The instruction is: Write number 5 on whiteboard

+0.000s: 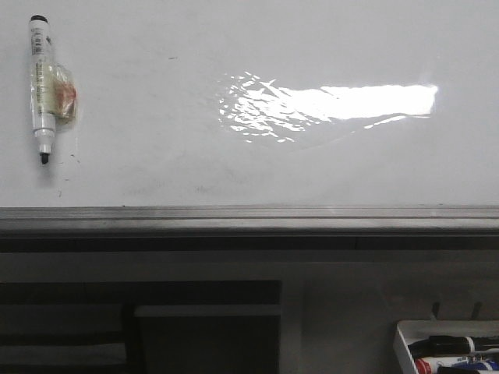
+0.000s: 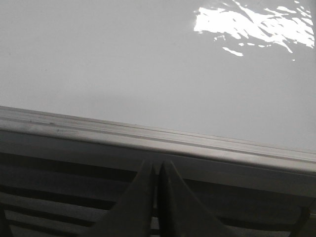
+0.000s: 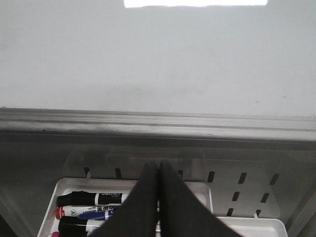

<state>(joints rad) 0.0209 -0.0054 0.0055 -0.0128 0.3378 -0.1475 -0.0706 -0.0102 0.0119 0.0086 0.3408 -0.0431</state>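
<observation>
We note left gripper and right gripper: fingers together, holding nothing. Marker tray sits under right gripper, below board rail. Beyond rail, whiteboard: glossy, glare patch, faint smudges, no digit written. Taped marker hangs above rail, far left. We judge task unstarted.

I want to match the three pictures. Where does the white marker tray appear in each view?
Front view: the marker tray sits in the lower right corner, below the whiteboard, cut off by the edge.
Left wrist view: not in it.
Right wrist view: the tray is under the shut right end effector, holding several markers.
Shared landmark: the grey rail along the whiteboard's lower edge shows in all three.
</observation>
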